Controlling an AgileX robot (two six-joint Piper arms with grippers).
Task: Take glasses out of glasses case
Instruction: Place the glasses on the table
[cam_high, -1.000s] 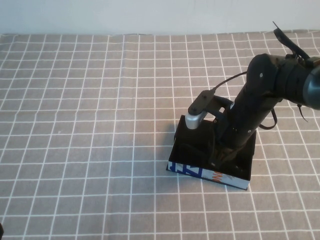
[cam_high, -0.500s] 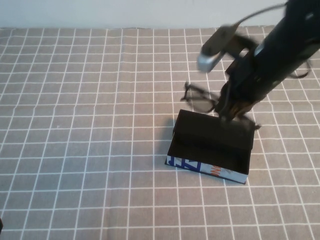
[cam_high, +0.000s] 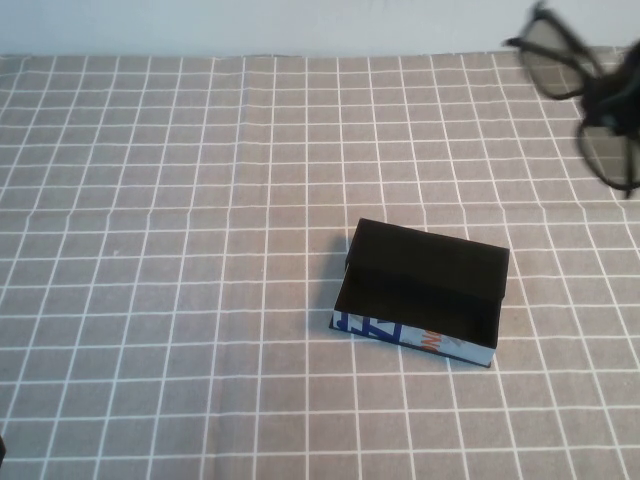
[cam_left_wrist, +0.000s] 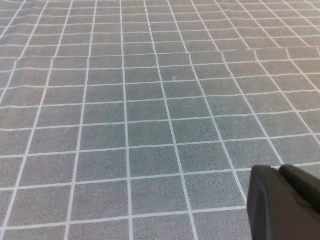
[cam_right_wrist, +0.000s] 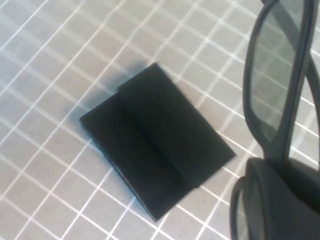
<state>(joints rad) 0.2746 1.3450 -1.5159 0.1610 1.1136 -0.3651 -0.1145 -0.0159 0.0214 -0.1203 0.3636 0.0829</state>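
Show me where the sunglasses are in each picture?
High view: the glasses hang in the air at the far right, held by the right gripper, well away from the open black case.
Left wrist view: not there; only the checked cloth and the left gripper.
Right wrist view: big along the edge, above the case.
Shared landmark: the checked cloth.

A grey tablecloth (cam_high: 180, 200) with a white grid covers the table, meeting what seems a pale wall (cam_high: 250, 25).

You see glossy black plastic glasses (cam_high: 585, 100), a matt black cardboard-like rectangular case (cam_high: 425, 290), and a grey checked cloth-covered bench (cam_high: 150, 250).
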